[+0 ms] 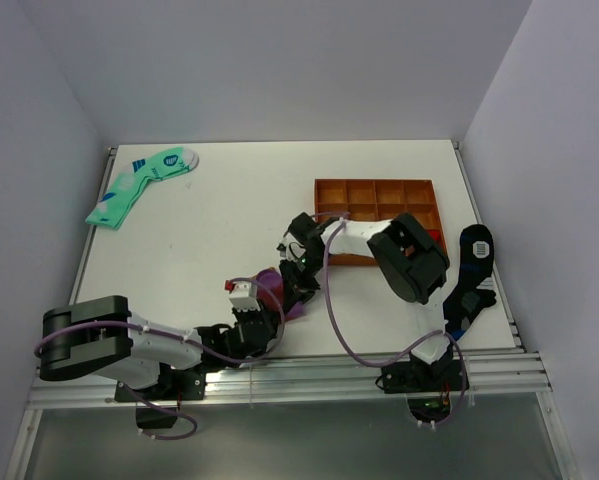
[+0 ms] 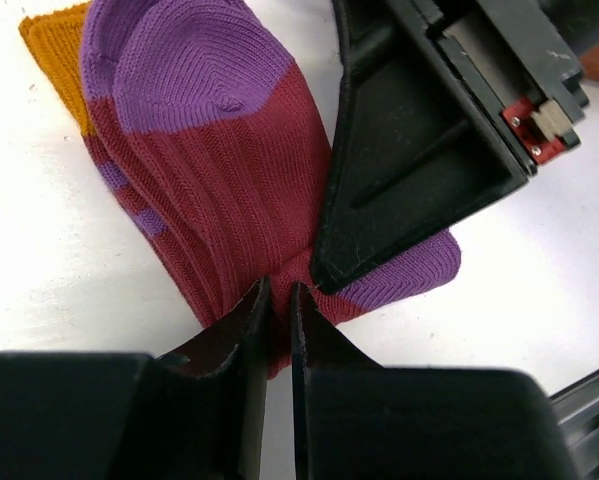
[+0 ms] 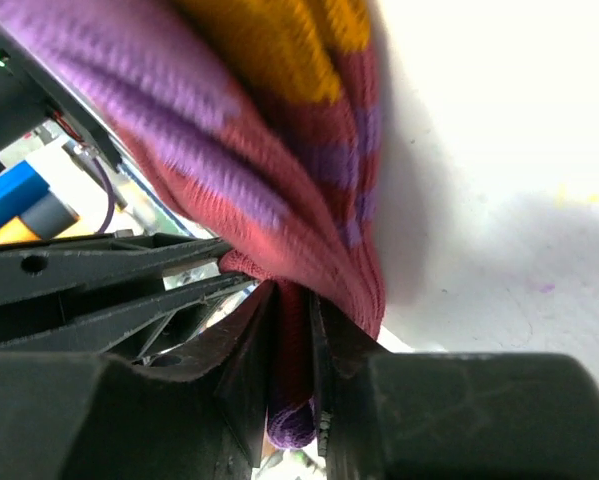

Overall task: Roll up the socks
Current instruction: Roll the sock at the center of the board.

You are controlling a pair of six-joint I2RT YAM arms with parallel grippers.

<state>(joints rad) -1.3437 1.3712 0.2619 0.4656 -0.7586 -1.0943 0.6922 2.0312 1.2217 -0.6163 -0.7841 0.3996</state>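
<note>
Maroon knit socks (image 2: 219,190) — left jaws and right jaws both pinching the fabric.

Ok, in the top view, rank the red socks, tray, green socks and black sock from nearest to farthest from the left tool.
1. The red socks, in the left tool, near centre.
2. The tray, farther back on the right.
3. The green socks, far left corner, and the black sock, right edge: too close to call.

I am seeing the tabletop (image 1: 229,215) carrying mint-green socks (image 1: 139,185), an orange tray (image 1: 377,181), a black sock (image 1: 472,270) and maroon socks (image 2: 219,180).
</note>
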